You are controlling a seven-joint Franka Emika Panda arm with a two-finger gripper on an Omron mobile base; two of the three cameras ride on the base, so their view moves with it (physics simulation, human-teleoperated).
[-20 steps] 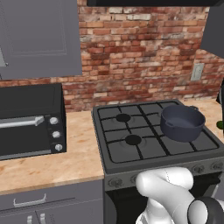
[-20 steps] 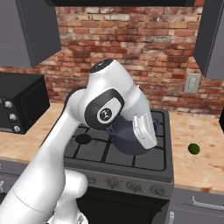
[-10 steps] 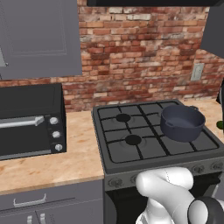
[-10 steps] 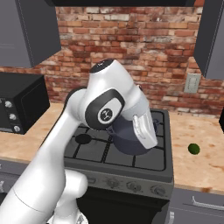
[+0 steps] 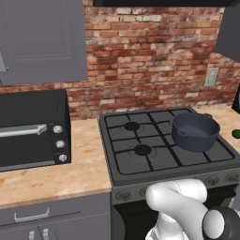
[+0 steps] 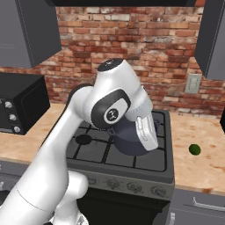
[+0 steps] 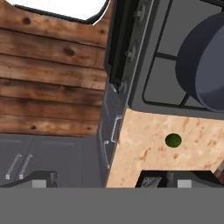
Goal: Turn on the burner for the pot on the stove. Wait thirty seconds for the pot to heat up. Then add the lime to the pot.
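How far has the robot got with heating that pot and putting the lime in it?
Nothing looks done yet. The pot sits on the front right grate of the stove, no flame shows, and whether a knob has been turned is too small to tell. The lime lies on the counter to the stove's right, untouched. Nothing is in hand. Left: light the burner, wait, then drop the lime in.

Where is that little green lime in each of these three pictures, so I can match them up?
Left base view: the lime peeks in at the right edge, on the counter right of the stove.
Right base view: lime at mid-right, alone on the counter.
Hand view: lime sits below centre, on the speckled counter.
Shared landmark: the pot on the stove beside it.
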